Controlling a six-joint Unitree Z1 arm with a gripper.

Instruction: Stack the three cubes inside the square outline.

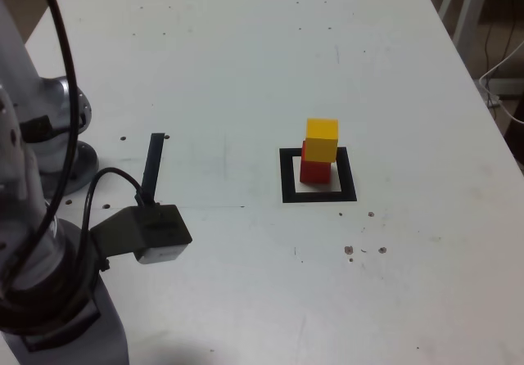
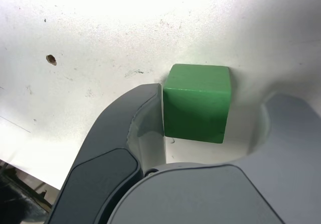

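Under me: white surface (image 1: 246,70), scuffed and dark-specked. One narrow black strip (image 1: 153,164) lies on it. White furniture legs (image 1: 467,1) stand beyond its far edge.

Robotics lab or test bench. Scuffed white table (image 1: 246,70) marked with taped black square outline (image 1: 319,187) and black strip (image 1: 153,165); arm's metal base (image 1: 61,128) bolted on tabletop; cables (image 1: 499,74) and white furniture legs (image 1: 467,1) behind.
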